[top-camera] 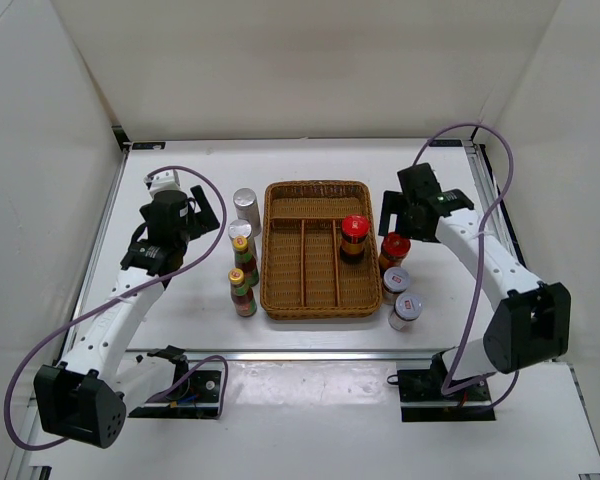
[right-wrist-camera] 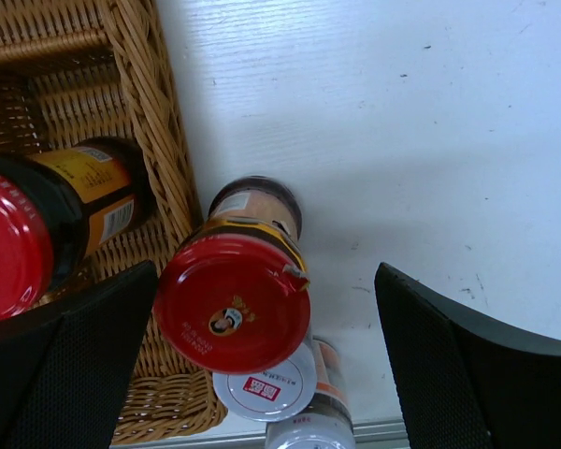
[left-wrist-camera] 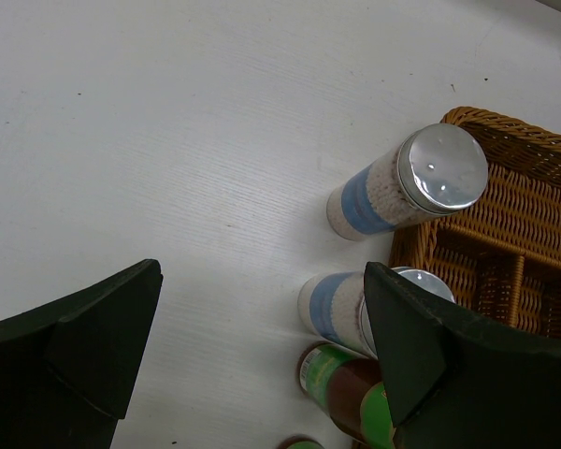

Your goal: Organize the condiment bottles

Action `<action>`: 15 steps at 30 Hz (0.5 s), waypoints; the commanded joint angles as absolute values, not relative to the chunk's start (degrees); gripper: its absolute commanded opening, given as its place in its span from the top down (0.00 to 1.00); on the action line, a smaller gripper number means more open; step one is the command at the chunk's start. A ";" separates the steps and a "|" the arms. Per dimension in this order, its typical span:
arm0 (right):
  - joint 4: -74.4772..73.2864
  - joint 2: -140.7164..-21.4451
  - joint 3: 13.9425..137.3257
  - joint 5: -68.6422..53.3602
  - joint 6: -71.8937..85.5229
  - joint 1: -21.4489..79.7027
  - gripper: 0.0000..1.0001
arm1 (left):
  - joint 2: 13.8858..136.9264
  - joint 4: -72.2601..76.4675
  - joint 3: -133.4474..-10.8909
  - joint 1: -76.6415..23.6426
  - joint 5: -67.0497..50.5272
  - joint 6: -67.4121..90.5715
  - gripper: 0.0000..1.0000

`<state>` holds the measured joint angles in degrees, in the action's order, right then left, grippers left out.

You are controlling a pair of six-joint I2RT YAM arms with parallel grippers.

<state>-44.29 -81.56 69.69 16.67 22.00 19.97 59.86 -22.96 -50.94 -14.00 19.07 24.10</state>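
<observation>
One red-lidded jar in woven wicker tray

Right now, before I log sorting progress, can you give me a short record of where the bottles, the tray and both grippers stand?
tray: brown wicker divided tray, between the two bottle groups
in tray: one red-lidded jar, upright, right compartment
right of tray: second red-lidded jar, two grey-lidded jars
left of tray: two silver-capped shakers, two yellow-capped bottles
left gripper: jaws open, empty, beside the shakers
right gripper: jaws open, above the second red-lidded jar, not gripping
</observation>
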 commanded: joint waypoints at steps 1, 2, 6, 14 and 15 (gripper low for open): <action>-42.98 -82.88 68.91 13.63 22.68 18.29 0.00 | 59.50 -23.20 -51.59 -14.06 19.16 24.52 0.00; -42.20 -83.66 68.38 12.93 22.68 18.28 0.02 | 59.50 -23.20 -51.59 -14.06 19.16 24.52 0.00; -42.19 -84.38 68.38 10.11 22.68 18.28 0.10 | 59.50 -23.20 -51.59 -14.06 19.16 24.52 0.00; -42.19 -84.38 67.24 7.21 22.15 18.28 0.30 | 60.03 -23.20 -51.59 -14.06 19.16 24.52 0.00; -42.80 -84.38 66.71 7.82 22.15 18.28 0.37 | 60.03 -23.20 -51.59 -14.06 19.16 24.52 0.00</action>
